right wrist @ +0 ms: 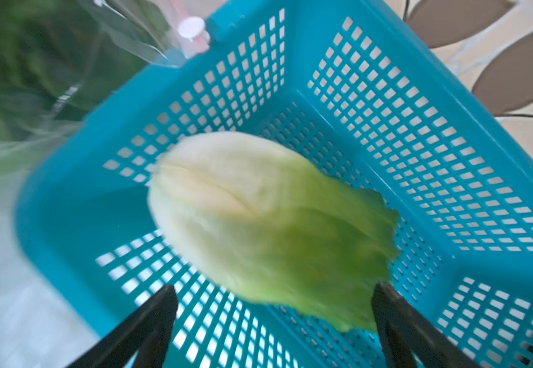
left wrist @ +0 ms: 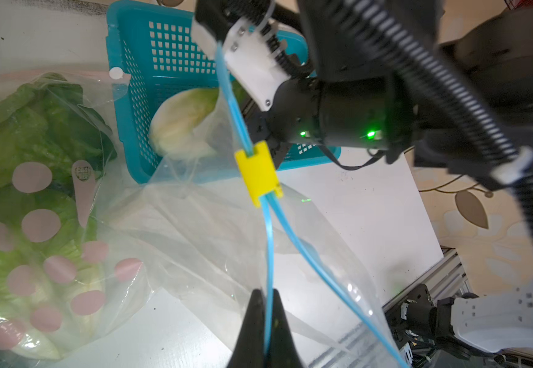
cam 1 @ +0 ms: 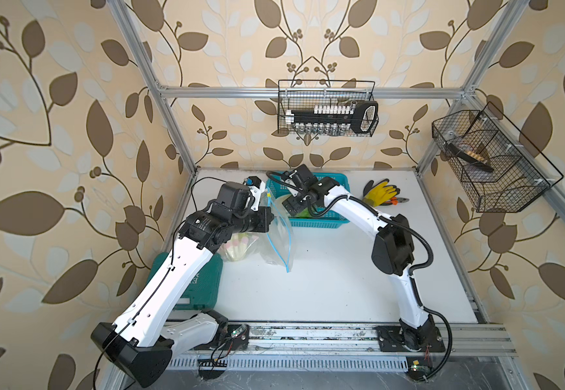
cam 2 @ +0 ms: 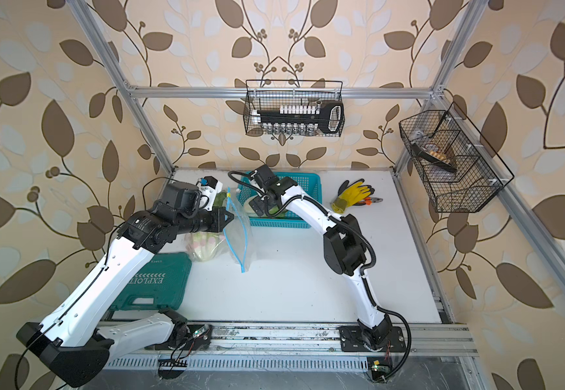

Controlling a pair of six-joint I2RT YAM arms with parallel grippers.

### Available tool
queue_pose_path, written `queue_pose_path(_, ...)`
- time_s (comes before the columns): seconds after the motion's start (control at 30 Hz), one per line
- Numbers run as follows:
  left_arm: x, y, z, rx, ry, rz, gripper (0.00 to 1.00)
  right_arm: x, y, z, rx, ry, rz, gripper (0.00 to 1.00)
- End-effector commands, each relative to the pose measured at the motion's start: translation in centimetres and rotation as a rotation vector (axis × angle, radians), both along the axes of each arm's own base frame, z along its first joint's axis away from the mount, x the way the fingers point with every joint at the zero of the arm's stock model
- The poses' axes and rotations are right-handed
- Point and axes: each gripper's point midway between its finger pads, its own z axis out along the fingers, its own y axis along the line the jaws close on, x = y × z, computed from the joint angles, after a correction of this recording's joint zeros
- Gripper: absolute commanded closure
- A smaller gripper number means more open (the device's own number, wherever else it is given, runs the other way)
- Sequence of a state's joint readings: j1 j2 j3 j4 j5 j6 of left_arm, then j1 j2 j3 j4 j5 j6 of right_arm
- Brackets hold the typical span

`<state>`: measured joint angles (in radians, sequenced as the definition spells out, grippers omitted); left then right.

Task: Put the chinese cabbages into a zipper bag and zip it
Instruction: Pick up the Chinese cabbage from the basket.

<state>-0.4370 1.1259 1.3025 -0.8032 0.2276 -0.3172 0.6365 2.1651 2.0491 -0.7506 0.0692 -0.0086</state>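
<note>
One cabbage (right wrist: 258, 223) in one teal basket (right wrist: 386, 133) — one zipper bag (left wrist: 227, 239) beside.

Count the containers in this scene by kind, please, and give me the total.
Teal plastic basket: 1
Black wire baskets: 2
Clear bags: 2, the zipper bag and the pink-dotted bag
Green tool case: 1
Total: 6

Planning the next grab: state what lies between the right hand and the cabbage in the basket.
Nothing: in the right wrist view the open right hand flanks the leafy end of the cabbage, with only the teal basket behind it.
</note>
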Motion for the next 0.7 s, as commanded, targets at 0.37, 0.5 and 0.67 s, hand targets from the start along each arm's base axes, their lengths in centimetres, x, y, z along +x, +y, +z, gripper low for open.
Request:
queue_pose_path(0.37,0.2,-1.4,-0.8,-0.081,0.051,-0.024,1.0,2.7,-6.8,-3.9,0.54,0.365,-0.344,0.11)
queue_pose_path(0.5,0.1,-1.6,-0.9,-0.092,0.062,-0.025,1.0,2.1,-4.7,-7.0,0.564,0.465,-0.294,0.15)
queue_pose_path(0.67,0.4,-2.1,-1.5,-0.097,0.084,-0.029,1.0,2.4,-2.5,-8.2,0.639,0.509,-0.254,0.27)
